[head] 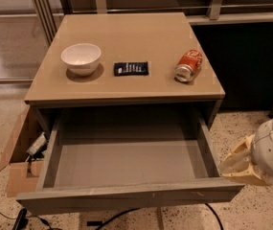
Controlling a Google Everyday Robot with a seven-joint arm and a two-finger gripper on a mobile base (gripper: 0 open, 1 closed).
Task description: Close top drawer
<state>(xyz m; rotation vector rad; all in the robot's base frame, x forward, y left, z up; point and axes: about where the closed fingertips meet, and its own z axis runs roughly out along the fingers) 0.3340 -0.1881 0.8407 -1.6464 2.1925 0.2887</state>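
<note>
The top drawer [126, 195] is pulled far out of the cabinet. Its grey inside is empty and its plain front edge shows small white scuffs. My gripper [229, 163], with cream fingers [244, 174] below a white rounded wrist, is at the right of the view. It sits just outside the drawer's front right corner, close to the drawer's side wall, fingers pointing left. The fingers are closed with nothing between them.
On the tan cabinet top [136, 32] stand a white bowl [81, 58], a small black packet [131, 68] and a red soda can [188, 65] lying on its side. A brown cardboard box [18, 152] stands left of the cabinet. Black cables [121, 215] run on the floor under the drawer.
</note>
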